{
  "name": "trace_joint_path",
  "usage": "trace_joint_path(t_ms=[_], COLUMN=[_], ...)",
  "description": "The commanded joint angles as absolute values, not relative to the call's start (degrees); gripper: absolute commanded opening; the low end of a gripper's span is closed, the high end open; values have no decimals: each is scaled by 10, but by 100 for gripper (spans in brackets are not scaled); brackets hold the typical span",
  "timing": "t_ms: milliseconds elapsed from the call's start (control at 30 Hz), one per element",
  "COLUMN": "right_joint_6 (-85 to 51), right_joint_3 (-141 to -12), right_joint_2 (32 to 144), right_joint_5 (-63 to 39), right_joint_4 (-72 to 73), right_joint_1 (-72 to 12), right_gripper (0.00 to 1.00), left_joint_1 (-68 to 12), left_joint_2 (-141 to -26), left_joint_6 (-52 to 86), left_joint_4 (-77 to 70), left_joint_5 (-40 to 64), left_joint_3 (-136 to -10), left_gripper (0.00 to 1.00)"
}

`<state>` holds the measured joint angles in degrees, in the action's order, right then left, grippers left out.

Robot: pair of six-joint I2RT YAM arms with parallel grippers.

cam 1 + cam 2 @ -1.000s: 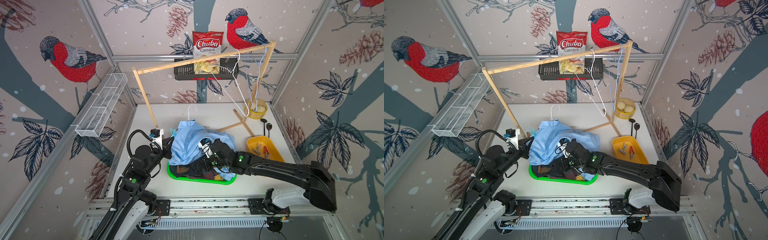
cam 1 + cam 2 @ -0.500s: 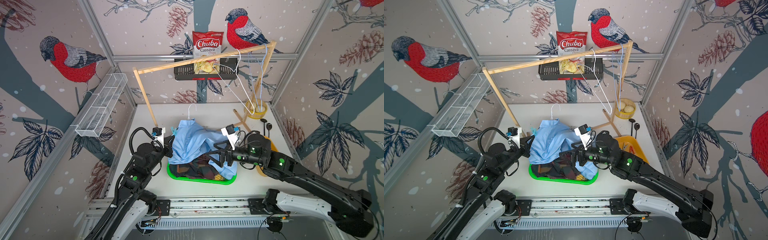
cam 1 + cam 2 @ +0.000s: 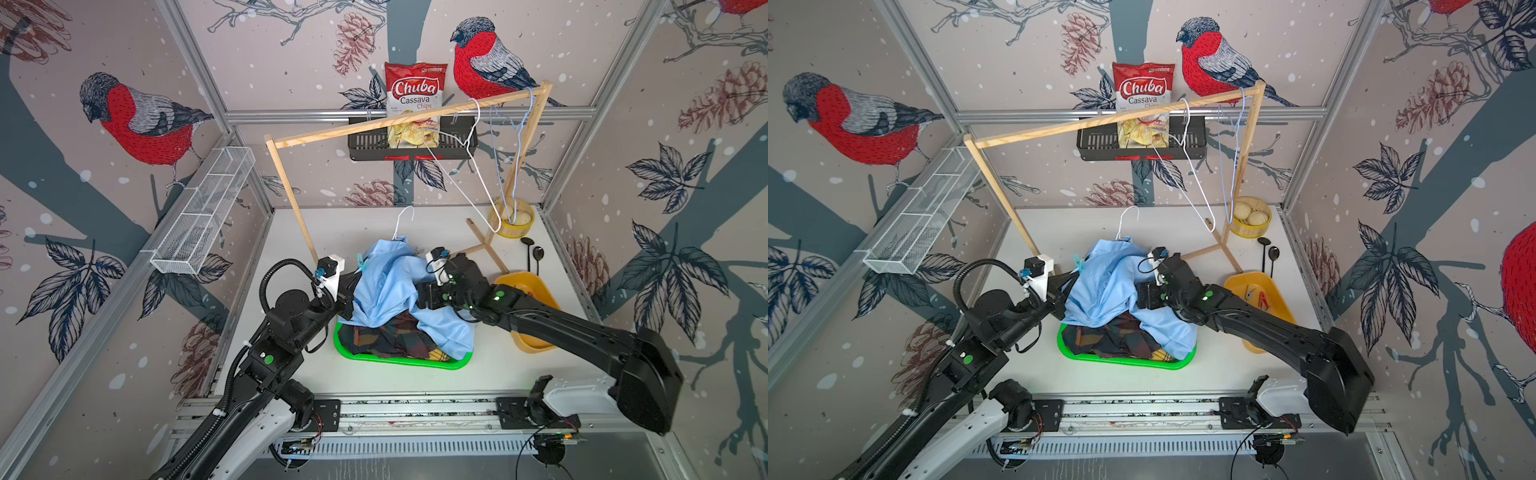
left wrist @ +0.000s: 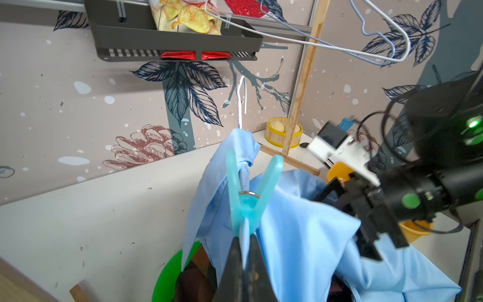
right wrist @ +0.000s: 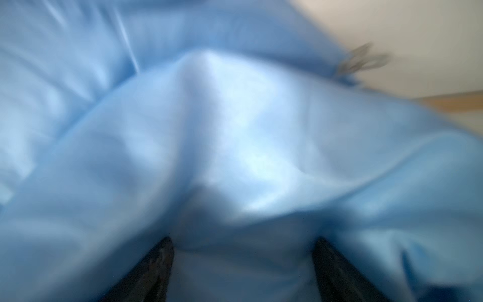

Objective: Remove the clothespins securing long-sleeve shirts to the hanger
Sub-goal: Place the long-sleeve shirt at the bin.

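In both top views the light blue shirt (image 3: 388, 286) is lying heaped over a dark plaid shirt (image 3: 390, 338) in a green tray (image 3: 399, 362) on the white bench (image 3: 353, 226). The hook of its white wire hanger (image 3: 405, 218) is poking up toward the back wall. A teal clothespin (image 3: 360, 262) is biting the shirt's shoulder on the left arm's side. Two loose clothespins (image 3: 1256, 294) are resting in the yellow tub (image 3: 1281, 291) off to the right. The right pincer (image 3: 420, 296) is pressing into the cloth from the opposite side.

From the left wrist, the teal clothespin (image 4: 248, 193) is looking glassy and translucent, with two flared handles above a steel ring spring. The left pincer (image 4: 245, 239) is clamping shut on the shirt fold just under the clip's nose, not on the clip itself. The clip is looking light and stiff but slick. I'm thinking the handles are the place to squeeze, since tugging at the nose would only drag the soft, limp fabric along.

From the right wrist, everything is smearing. Smooth, faintly shiny blue cloth is bulging between the right pincer's two dark fingers (image 5: 162, 261), which are standing well apart and gripping nothing. A greyish clip-like blur (image 5: 363, 61) is sitting at the shirt's edge.
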<state>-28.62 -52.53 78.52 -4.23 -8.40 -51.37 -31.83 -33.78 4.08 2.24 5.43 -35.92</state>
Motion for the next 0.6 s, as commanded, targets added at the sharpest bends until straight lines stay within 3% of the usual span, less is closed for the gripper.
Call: trace_joint_path(t_ms=[0,200,333,567], right_joint_6=[-306,-361,-370,-382], right_joint_3=[-515,-466,-441,-453], right_joint_2=[846,896,826,679], right_joint_5=[-22,1,12,17], right_joint_4=[-35,30,33,-100], right_joint_1=[-543,-553,-543,-518], right_gripper=[84,86,100,100], left_joint_1=[-334,-375,-405,-454], left_joint_2=[-349,-385,-401,-422], left_joint_6=[12,-11,-28,-63], left_joint_4=[-46,-48,-50,-47], left_joint_5=[45,15,-4,-67], left_joint_3=[-372,-394,-401,-410], left_gripper=[0,0,0,0])
